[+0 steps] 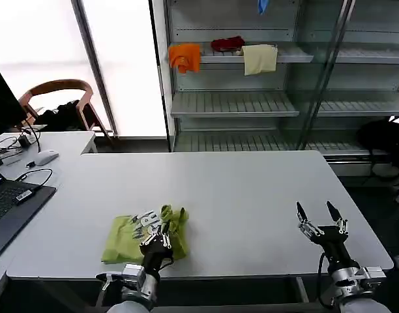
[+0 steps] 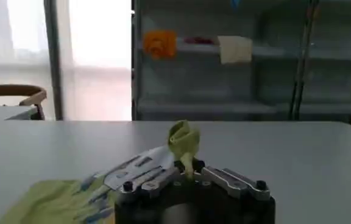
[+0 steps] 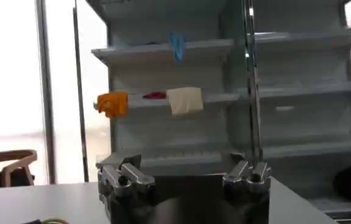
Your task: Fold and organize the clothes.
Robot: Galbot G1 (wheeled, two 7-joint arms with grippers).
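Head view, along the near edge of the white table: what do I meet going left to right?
Black laptop → crumpled lime yellow-green T-shirt → left gripper on the shirt's right part → bare white table → open right gripper.

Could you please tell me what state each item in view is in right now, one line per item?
Lime yellow-green thin fabric T-shirt: crumpled on the white table, one bunch pinched up.
Left claw: shut on the T-shirt's bunched fabric.
Right claw: open, empty, over the table's right side.
Orange cloth: draped on the shelf.
Cream cloth: hanging over the shelf edge.
Dark red cloth: heaped on the shelf.
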